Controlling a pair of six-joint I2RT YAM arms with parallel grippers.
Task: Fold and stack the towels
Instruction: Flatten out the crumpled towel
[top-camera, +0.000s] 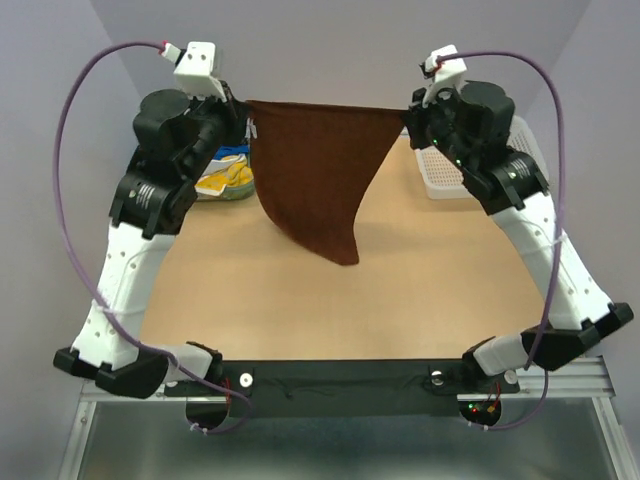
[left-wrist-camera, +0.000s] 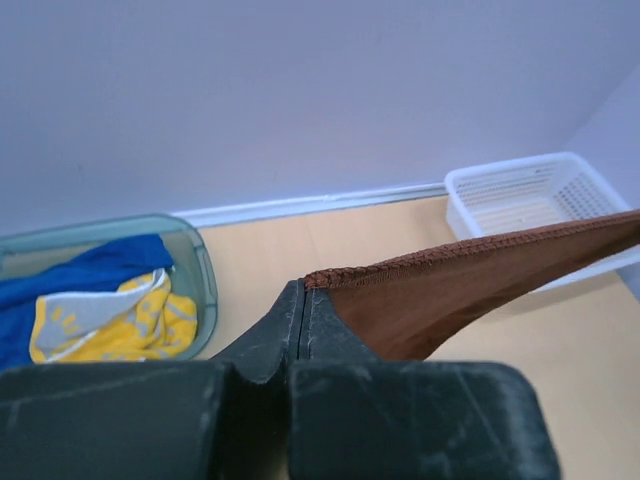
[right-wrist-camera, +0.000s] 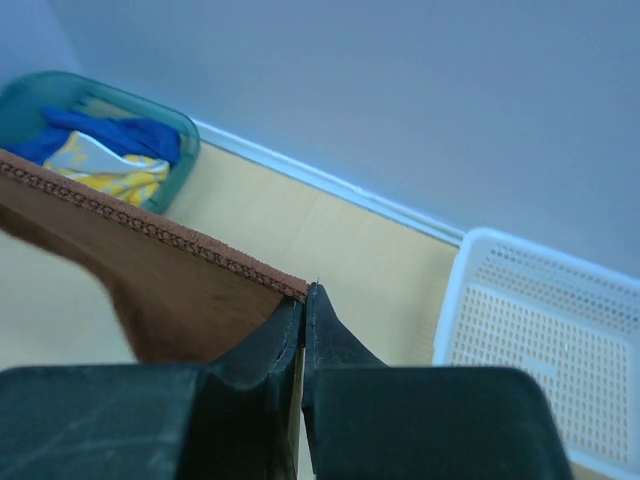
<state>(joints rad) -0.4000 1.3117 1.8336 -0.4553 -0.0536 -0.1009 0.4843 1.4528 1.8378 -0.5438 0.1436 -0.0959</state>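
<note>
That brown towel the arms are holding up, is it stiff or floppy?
Likely floppy: the brown towel droops to a point below its stretched top edge. Probably light: the left gripper and right gripper hold it by corners alone. Its fuzzy weave suggests little slipping.

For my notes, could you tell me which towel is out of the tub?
The rust-brown towel, hanging midair; the blue towel and yellow towel lie in the teal tub.
</note>
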